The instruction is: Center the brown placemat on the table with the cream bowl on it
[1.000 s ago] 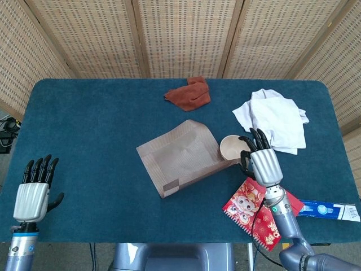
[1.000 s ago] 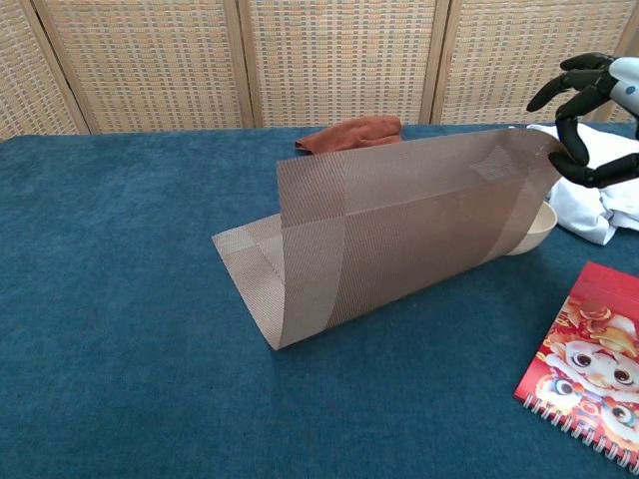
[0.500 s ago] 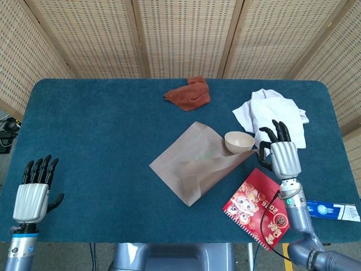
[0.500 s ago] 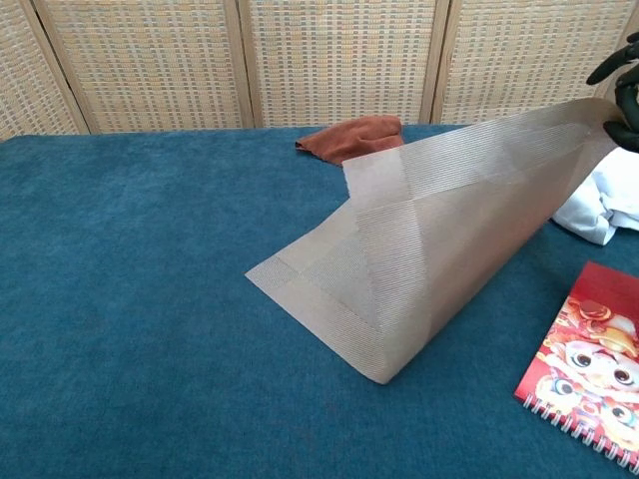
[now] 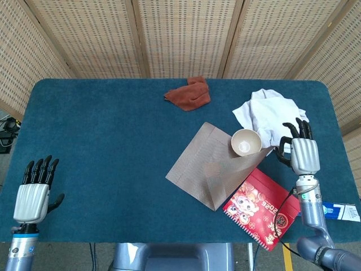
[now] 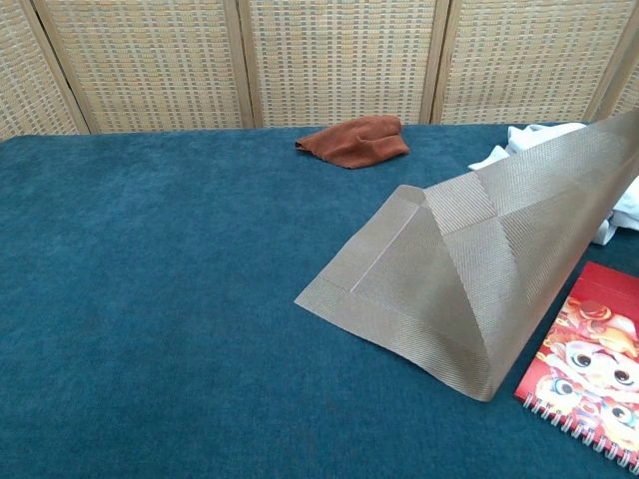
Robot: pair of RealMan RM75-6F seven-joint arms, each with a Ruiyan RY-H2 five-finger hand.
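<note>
From the head view, the round cream bowl sits empty on the woven brown placemat, right of table centre. The right hand pinches the mat's lifted corner at three o'clock; the left hand hangs spread, holding nothing. A red spiral notebook lies just clear of the mat.

From the chest view, the mat rises toward two o'clock, hiding the bowl, with the rust cloth beyond.

Head view: high above near table edge, looking steeply down, takes in whole table plus screen behind. Chest view: lower, but well above table, close in, facing far screen. Shared: placemat, rust cloth, red notebook.
</note>
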